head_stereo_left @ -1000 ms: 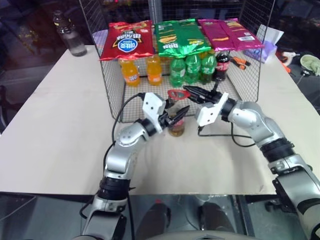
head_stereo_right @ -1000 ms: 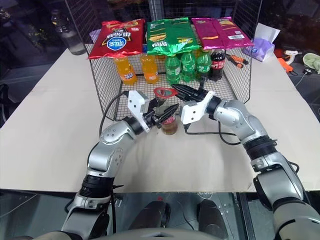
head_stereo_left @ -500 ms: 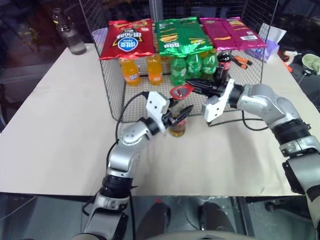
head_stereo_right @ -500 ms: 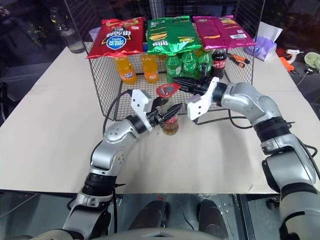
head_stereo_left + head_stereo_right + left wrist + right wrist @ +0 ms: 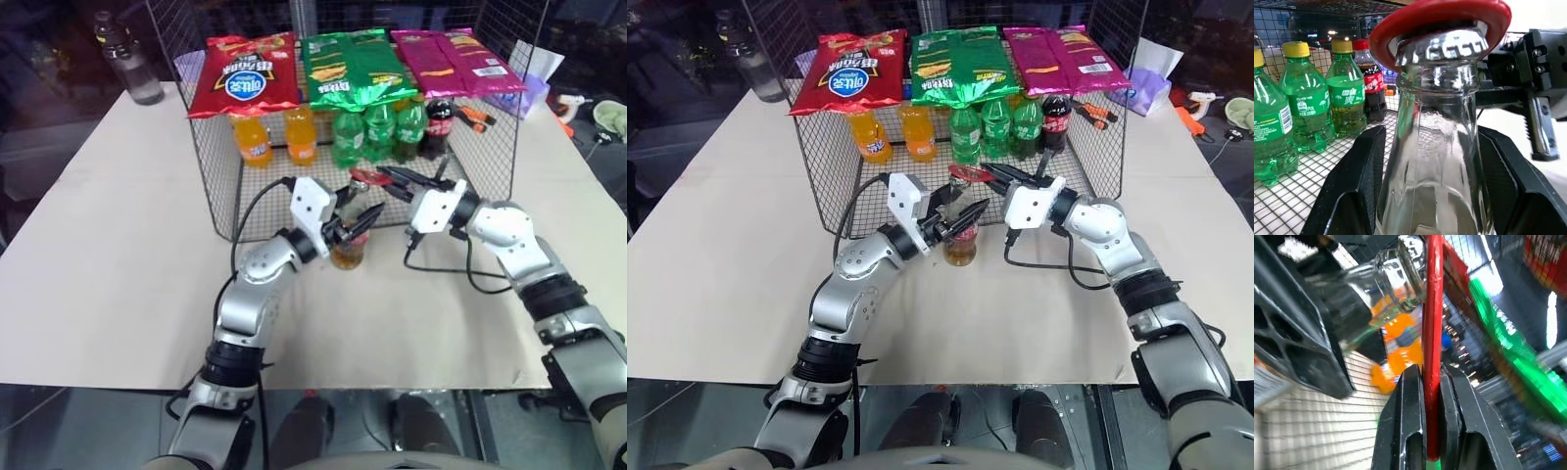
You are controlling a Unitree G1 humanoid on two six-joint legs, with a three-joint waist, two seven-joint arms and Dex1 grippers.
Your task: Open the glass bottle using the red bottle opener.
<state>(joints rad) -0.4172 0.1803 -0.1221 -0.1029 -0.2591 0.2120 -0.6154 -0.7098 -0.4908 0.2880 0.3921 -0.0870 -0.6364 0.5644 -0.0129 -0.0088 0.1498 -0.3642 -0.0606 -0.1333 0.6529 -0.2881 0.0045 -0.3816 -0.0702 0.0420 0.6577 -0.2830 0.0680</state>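
The glass bottle (image 5: pixel 347 247) stands upright on the table just in front of the wire basket, amber liquid in its lower part. My left gripper (image 5: pixel 350 221) is shut on its neck, one black finger (image 5: pixel 1358 182) on each side of the glass (image 5: pixel 1436 147). My right gripper (image 5: pixel 394 180) is shut on the handle of the red bottle opener (image 5: pixel 360 177). The opener's ring head (image 5: pixel 1440 14) lies over the bottle's metal cap (image 5: pixel 1441 48). In the right wrist view the opener (image 5: pixel 1433 333) runs edge-on between my fingers (image 5: pixel 1410 421) toward the bottle's top (image 5: pixel 1400 269).
The wire basket (image 5: pixel 251 208) behind the bottle holds orange soda bottles (image 5: pixel 256 143), green soda bottles (image 5: pixel 377 132), a cola bottle (image 5: pixel 438 127) and chip bags (image 5: pixel 245 73) on top. A water bottle (image 5: pixel 123 70) stands at the far left. Black cables trail from both wrists.
My right wrist has rolled and shifted a little at the same height, turning the opener's head at the bottle's cap. The left gripper has kept its hold on the bottle.
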